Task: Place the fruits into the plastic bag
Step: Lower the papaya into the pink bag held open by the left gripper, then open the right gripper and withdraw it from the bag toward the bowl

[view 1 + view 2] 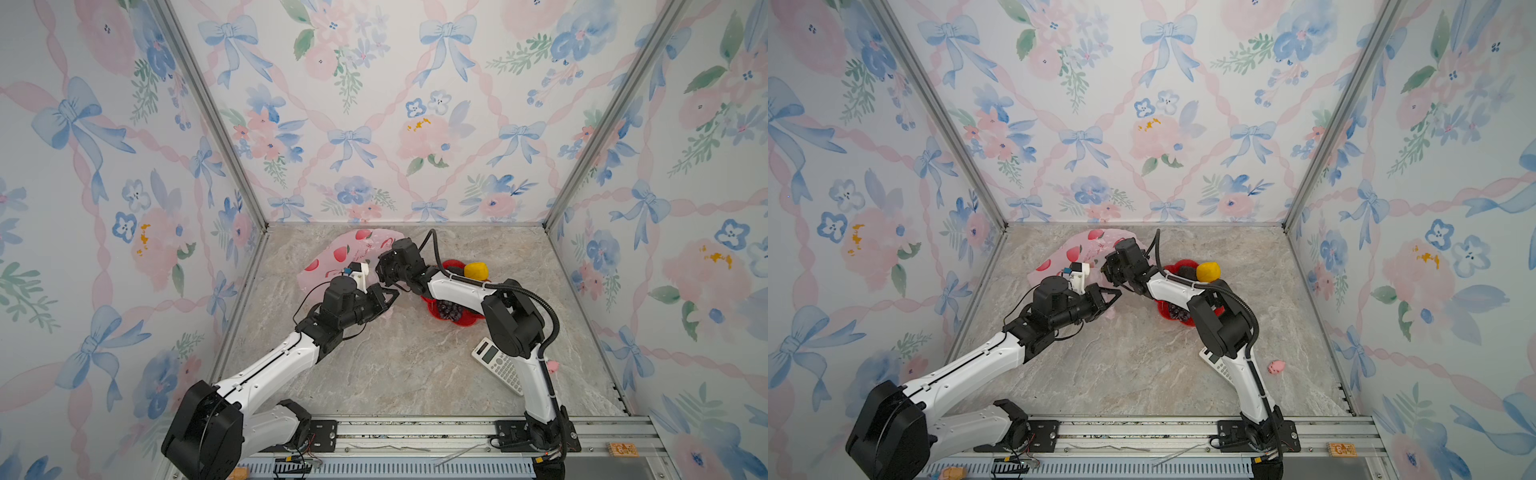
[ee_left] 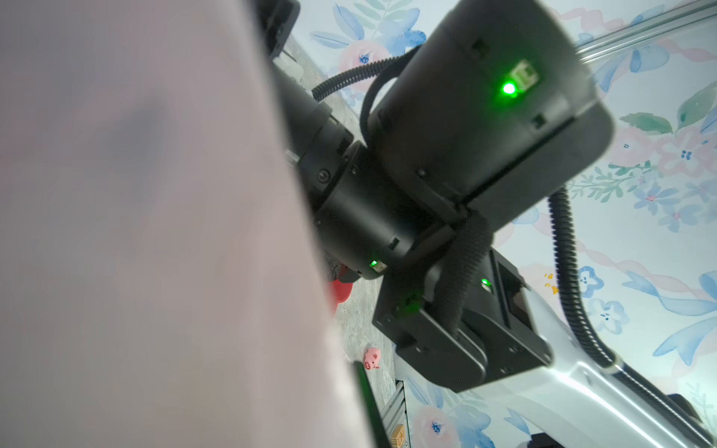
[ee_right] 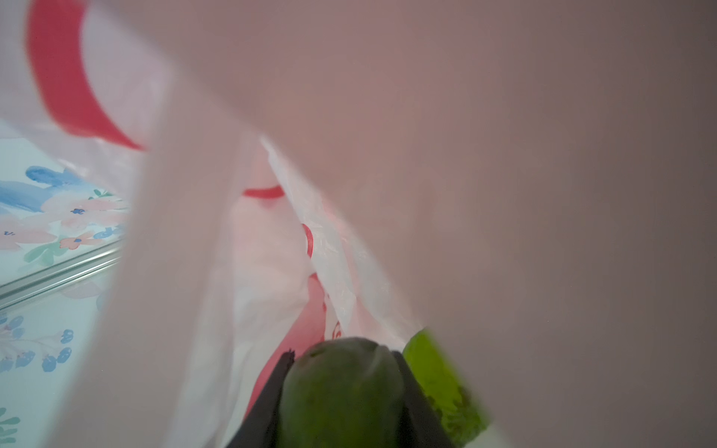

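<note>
Left gripper [image 1: 388, 296] pinches the floppy bag [image 1: 332, 253] by its rim; right gripper [image 3: 343, 358] clamps a smooth, likely slippery green fruit [image 3: 341, 395] across its middle.

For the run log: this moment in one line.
left tool: shut on plastic bag | right tool: holds green fruit inside bag | on plate: lemon, grapes

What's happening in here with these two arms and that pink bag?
The robot is bagging toy fruit. The left gripper is shut on the edge of the plastic bag, apparently holding it open. The right gripper holds a dark green fruit between its jaws inside the bag's mouth. A lemon and grapes wait on the red plate.
</note>
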Controlling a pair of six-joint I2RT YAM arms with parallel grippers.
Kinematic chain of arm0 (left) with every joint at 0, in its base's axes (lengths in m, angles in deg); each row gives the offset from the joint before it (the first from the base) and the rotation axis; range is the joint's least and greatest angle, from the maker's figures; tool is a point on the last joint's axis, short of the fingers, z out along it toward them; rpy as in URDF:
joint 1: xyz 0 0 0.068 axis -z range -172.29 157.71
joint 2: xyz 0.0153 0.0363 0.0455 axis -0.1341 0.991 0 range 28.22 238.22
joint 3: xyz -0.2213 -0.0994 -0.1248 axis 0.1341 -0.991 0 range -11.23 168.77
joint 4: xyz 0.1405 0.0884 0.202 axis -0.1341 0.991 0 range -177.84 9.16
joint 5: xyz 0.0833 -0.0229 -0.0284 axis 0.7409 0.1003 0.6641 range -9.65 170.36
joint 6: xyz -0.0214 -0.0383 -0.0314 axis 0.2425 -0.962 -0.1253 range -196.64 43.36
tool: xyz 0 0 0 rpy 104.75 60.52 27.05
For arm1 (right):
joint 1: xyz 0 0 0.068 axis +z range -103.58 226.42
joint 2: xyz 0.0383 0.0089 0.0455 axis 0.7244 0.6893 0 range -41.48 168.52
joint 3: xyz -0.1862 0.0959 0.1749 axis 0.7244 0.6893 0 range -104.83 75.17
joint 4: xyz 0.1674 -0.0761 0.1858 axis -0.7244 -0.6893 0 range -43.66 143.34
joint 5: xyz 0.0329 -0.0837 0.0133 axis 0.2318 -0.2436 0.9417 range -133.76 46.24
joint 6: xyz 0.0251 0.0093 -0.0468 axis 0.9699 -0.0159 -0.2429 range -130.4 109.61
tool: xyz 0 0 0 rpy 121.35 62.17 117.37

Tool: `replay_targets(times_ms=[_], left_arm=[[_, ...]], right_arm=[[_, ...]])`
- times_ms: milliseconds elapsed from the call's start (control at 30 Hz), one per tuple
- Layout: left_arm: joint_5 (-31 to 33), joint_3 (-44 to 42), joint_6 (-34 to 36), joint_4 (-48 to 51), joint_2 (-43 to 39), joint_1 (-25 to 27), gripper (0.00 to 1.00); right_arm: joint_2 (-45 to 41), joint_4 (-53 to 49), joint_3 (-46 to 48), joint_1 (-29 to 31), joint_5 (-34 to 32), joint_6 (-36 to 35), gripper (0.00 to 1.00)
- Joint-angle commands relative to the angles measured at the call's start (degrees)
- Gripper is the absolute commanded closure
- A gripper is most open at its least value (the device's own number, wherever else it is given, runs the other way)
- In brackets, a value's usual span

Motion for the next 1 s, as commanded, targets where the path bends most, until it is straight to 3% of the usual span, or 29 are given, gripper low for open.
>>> replay_targets(times_ms=[0, 167, 267, 600, 833, 967], left_arm=[[-0.4, -1.7, -1.5, -2.9, 0.8, 0.1, 1.00], [-0.1, -1.8, -2.4, -4.0, 0.7, -0.6, 1.00], [-0.7, -1.4, -2.3, -4.0, -0.1, -2.0, 1.00], [-5.4, -4.6, -2.8, -4.0, -6.4, -8.2, 1.00], [-7.3, -6.8, -3.2, -3.5, -9.6, -10.6, 1.00], [-7.6, -6.7, -3.2, -3.5, -9.7, -10.7, 1.00]], right_arm=[[3.1, 2.6, -1.5, -0.7, 5.1, 0.7, 0.65], [6.8, 7.8, -5.0, -1.7, 12.9, -0.8, 0.56], [7.7, 9.6, -6.9, -2.7, 16.6, -2.0, 0.45], [2.1, 5.5, -7.4, -7.4, 18.7, -10.5, 0.22], [-3.2, -0.8, -6.6, -9.9, 19.3, -15.2, 0.17], [-6.6, 0.4, -3.0, -11.2, 18.3, -16.0, 0.17]])
